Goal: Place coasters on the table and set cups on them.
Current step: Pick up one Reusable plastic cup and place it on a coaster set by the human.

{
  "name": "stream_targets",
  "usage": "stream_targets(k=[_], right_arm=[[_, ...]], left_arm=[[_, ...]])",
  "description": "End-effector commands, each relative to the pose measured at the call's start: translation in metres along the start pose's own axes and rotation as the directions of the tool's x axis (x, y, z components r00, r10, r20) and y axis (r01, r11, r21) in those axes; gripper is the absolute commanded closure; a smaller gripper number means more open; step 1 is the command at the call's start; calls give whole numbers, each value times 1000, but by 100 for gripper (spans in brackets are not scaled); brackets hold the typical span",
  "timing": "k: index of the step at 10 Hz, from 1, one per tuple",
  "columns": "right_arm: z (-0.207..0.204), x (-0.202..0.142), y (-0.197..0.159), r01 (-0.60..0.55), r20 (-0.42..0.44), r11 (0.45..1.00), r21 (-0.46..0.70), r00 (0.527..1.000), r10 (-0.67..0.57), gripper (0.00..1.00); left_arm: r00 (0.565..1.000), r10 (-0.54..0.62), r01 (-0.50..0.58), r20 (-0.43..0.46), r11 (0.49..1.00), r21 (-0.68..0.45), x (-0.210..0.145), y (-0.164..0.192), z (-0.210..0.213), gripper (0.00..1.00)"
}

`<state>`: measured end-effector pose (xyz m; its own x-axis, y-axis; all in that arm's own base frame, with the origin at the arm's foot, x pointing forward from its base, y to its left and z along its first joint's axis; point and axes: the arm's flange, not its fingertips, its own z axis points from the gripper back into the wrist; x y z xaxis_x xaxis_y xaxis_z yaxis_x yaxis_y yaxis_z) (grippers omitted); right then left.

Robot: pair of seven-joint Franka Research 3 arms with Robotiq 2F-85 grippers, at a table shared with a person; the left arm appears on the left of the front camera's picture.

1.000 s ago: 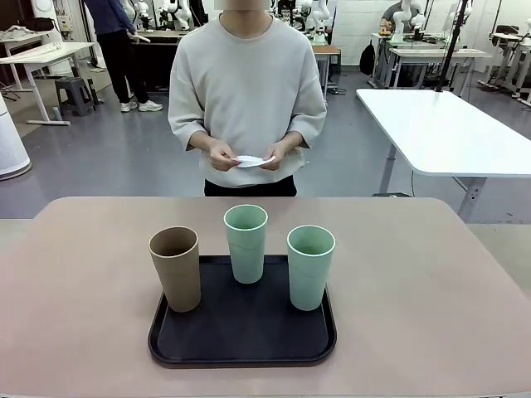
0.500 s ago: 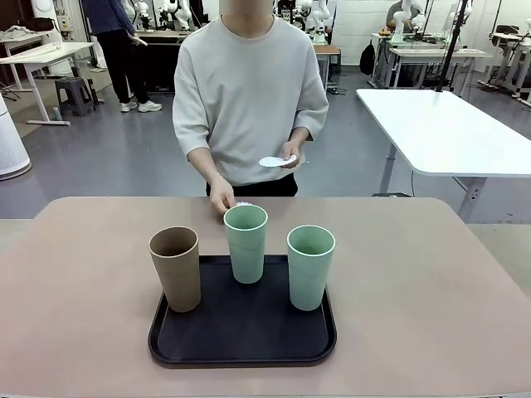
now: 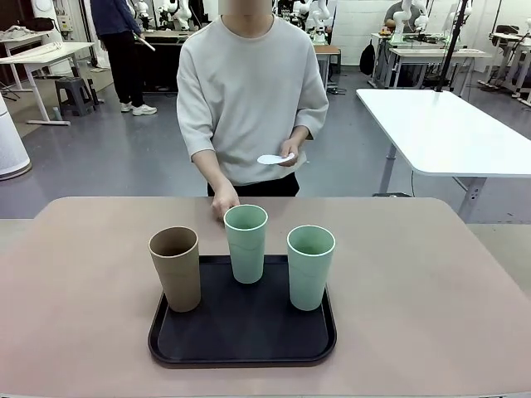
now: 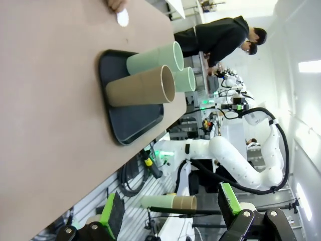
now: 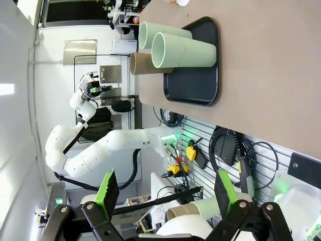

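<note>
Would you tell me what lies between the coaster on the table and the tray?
Nothing: in the left wrist view, the table is bare between the coaster by the person's hand and the tray.

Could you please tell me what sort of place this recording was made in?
Probably a robotics lab: a white robot arm, a white worktable on a bare grey floor, and hanging cables.

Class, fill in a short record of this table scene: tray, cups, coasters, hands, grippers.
tray: black tray on the table
cups: tan cup, mint cup, second mint cup, upright on the tray
coasters: one coaster flat on table by lowered hand; held coasters in raised hand
grippers: left gripper open, right gripper open, both empty
</note>
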<state>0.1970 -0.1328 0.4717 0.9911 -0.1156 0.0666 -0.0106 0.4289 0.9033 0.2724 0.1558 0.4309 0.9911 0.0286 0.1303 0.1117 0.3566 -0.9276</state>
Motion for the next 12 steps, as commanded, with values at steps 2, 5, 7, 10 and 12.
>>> stream_targets(k=[2,5,7,10,12], right_arm=[[0,-1,-2,4,-7,1000,14,1000,-4,0],[0,-1,-2,4,-7,1000,14,1000,-4,0],[0,-1,-2,4,-7,1000,14,1000,-4,0],[0,-1,-2,4,-7,1000,14,1000,-4,0],[0,-1,-2,4,-7,1000,14,1000,-4,0]], left_arm=[[1000,4,-4,13,1000,-13,0,0,2,0],[1000,4,-4,13,1000,-13,0,0,2,0],[1000,4,-4,13,1000,-13,0,0,2,0],[1000,4,-4,13,1000,-13,0,0,2,0],[1000,4,-4,13,1000,-13,0,0,2,0]])
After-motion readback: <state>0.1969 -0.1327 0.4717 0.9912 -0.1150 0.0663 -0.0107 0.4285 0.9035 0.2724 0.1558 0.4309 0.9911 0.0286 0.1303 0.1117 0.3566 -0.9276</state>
